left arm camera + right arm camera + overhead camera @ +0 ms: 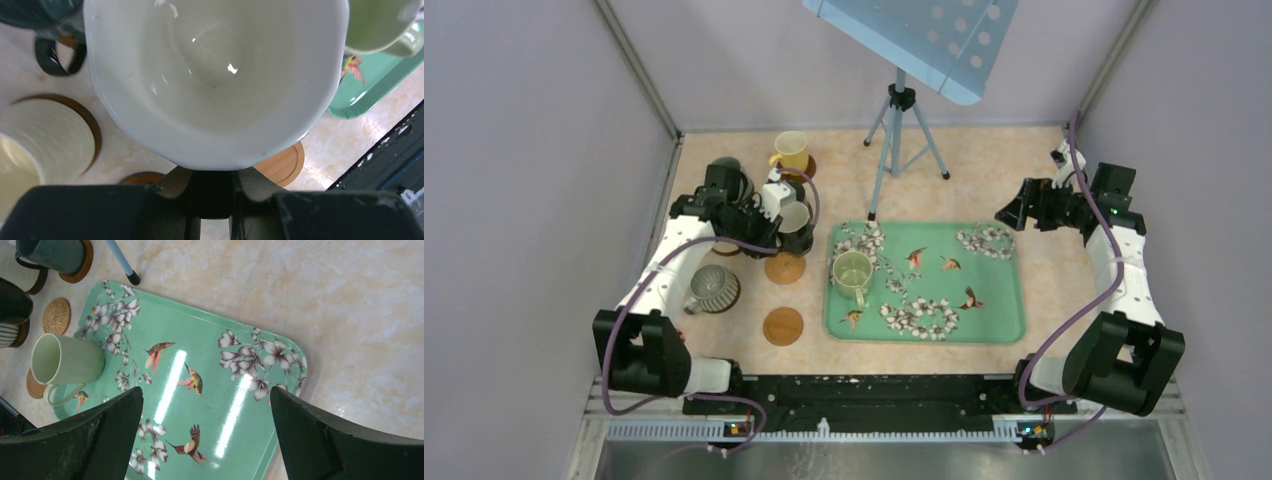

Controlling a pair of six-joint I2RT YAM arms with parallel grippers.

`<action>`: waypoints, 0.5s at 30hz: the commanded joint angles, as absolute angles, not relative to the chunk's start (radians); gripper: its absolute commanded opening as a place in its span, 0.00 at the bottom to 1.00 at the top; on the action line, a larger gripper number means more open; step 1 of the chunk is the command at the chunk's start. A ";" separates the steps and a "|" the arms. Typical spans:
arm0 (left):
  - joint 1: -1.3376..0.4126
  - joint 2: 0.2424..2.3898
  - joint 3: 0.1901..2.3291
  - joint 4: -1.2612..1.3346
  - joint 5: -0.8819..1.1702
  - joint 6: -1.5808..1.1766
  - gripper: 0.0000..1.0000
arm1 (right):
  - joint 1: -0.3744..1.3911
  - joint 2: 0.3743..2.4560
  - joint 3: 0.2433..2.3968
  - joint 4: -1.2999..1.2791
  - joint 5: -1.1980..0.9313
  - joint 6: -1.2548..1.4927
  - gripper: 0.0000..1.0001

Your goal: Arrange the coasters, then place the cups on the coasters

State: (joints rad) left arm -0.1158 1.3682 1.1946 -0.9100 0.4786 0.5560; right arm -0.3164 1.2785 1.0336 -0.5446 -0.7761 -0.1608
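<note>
left tool clamps cup; dark mug close, tripod seemingly apart.

I work in a robot test cell, a kind of lab. Plain grey walls in metal frames close three sides of a marble-look table. A tripod carries a blue perforated panel, and my arms are bolted on a black rail.
</note>
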 commanded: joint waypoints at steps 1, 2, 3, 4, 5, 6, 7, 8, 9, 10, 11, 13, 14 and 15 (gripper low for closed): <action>-0.105 1.288 1.137 -0.803 0.438 0.546 0.00 | -0.313 1.275 1.031 -0.527 -0.801 -0.155 0.96; -0.101 1.284 1.126 -0.797 0.429 0.540 0.00 | -0.313 1.274 1.032 -0.530 -0.799 -0.156 0.96; -0.096 1.282 1.114 -0.792 0.426 0.535 0.00 | -0.313 1.272 1.033 -0.533 -0.799 -0.156 0.96; -0.091 1.279 1.106 -0.787 0.425 0.528 0.00 | -0.312 1.271 1.034 -0.534 -0.800 -0.155 0.96; -0.085 1.278 1.097 -0.783 0.426 0.522 0.00 | -0.311 1.269 1.032 -0.535 -0.803 -0.152 0.96; -0.081 1.278 1.088 -0.783 0.428 0.519 0.00 | -0.310 1.267 1.030 -0.535 -0.804 -0.151 0.96; -0.077 1.275 1.076 -0.783 0.429 0.518 0.00 | -0.311 1.264 1.028 -0.535 -0.803 -0.151 0.96; -0.075 1.273 1.061 -0.779 0.427 0.518 0.00 | -0.311 1.261 1.025 -0.534 -0.803 -0.152 0.96; -0.072 1.269 1.048 -0.774 0.427 0.519 0.00 | -0.311 1.259 1.021 -0.531 -0.800 -0.152 0.96; -0.067 1.265 1.035 -0.767 0.426 0.521 0.00 | -0.311 1.258 1.015 -0.526 -0.798 -0.152 0.96; -0.061 1.261 1.024 -0.756 0.426 0.521 0.00 | -0.311 1.259 1.012 -0.522 -0.798 -0.152 0.96; -0.052 1.254 1.000 -0.737 0.420 0.523 0.00 | -0.311 1.265 1.011 -0.518 -0.799 -0.152 0.96; -0.048 1.249 0.990 -0.728 0.421 0.523 0.00 | -0.311 1.269 1.012 -0.518 -0.799 -0.152 0.96; -0.046 1.244 0.979 -0.721 0.422 0.525 0.00 | -0.311 1.270 1.012 -0.518 -0.798 -0.153 0.96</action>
State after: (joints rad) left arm -0.0628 1.3041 1.0031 -0.8295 0.3935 0.5297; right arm -0.3164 1.2785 1.0096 -0.5407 -0.7799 -0.1547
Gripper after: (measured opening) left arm 0.248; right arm 0.961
